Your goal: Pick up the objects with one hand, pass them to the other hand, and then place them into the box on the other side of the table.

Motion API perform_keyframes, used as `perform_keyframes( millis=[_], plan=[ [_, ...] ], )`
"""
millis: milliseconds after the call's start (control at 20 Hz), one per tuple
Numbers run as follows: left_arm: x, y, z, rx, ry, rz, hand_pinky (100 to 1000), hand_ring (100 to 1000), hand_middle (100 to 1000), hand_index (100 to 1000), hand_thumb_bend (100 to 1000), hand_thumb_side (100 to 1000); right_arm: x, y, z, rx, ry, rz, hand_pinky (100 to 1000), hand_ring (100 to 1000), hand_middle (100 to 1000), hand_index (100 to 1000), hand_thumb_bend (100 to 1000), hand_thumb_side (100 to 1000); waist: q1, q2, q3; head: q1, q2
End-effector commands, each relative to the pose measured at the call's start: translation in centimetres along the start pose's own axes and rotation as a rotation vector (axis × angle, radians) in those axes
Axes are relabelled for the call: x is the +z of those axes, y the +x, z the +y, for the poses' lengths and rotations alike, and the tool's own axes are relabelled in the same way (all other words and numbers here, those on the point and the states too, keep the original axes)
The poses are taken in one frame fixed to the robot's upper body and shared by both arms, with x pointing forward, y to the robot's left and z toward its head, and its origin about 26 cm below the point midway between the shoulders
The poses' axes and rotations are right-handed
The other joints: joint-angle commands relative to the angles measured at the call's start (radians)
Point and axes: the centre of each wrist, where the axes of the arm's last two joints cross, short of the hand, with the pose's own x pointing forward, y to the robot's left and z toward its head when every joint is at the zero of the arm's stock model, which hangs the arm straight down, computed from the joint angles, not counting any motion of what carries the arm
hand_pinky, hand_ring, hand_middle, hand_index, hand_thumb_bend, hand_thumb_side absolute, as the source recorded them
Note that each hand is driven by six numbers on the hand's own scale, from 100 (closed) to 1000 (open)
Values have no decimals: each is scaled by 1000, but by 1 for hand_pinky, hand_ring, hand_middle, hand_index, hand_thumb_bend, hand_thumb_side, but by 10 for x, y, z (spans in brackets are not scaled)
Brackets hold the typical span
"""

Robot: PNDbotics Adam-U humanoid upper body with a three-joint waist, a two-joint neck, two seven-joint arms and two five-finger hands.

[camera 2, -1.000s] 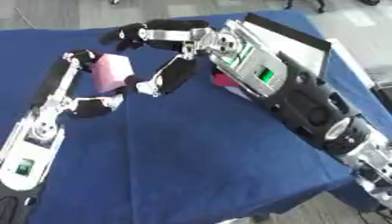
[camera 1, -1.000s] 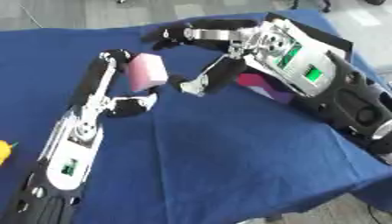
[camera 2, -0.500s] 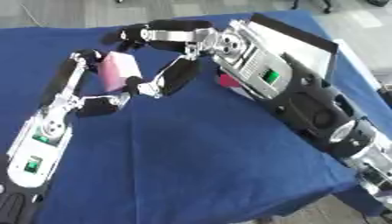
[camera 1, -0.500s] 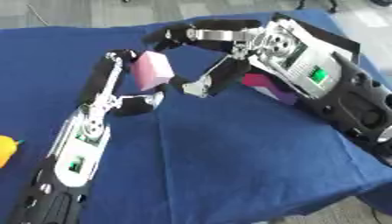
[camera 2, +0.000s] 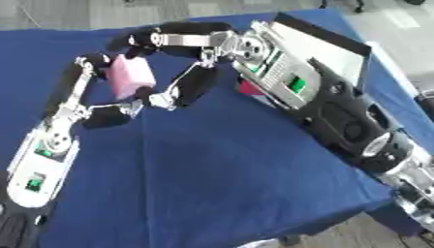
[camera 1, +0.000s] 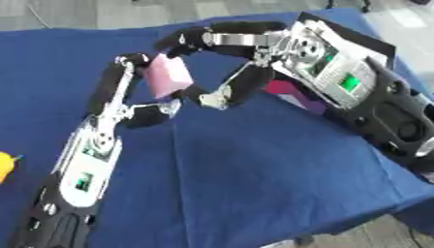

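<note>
Fingers of left hand (camera 1: 140, 104) and right hand (camera 1: 222, 72) both clamp pink block (camera 1: 169, 77).

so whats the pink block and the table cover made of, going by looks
The pink block, held between left hand and right hand, looks matte with soft edges, perhaps foam or sponge. The blue table cover looks like woven cloth: dull, with slight creases.
</note>
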Motion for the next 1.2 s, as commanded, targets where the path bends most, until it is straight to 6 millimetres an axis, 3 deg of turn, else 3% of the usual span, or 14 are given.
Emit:
perform_keyframes(
  millis=[50, 450, 500, 550, 1200],
  plan=[
    [-5, 14, 6, 5, 12, -58, 714, 754, 541, 575, 175, 175, 3, 0, -8, 42, -24, 20, 988, 959, 1000, 1000, 100, 174, -9, -1, 1, -6, 6],
    [-5, 19, 7, 8, 13, -87, 714, 754, 539, 576, 177, 174, 2, -4, -6, 48, -39, 32, 987, 957, 1000, 1000, 100, 174, -11, 2, 3, -14, 6],
    [-5, 18, 7, 8, 12, -85, 714, 755, 539, 578, 184, 174, 2, -4, -7, 50, -41, 30, 996, 971, 1000, 1000, 100, 105, -10, 2, 3, -14, 6],
    [-5, 17, 7, 8, 7, -75, 714, 755, 539, 578, 184, 173, 4, -1, -10, 57, -60, 21, 997, 973, 1000, 1000, 100, 102, -10, 3, 1, -12, 6],
    [-4, 17, 5, 17, -6, -67, 713, 755, 537, 578, 181, 178, 9, 3, -13, 68, -117, 11, 1000, 991, 1000, 1000, 100, 125, -8, 12, 1, -18, 6]
  ],
)
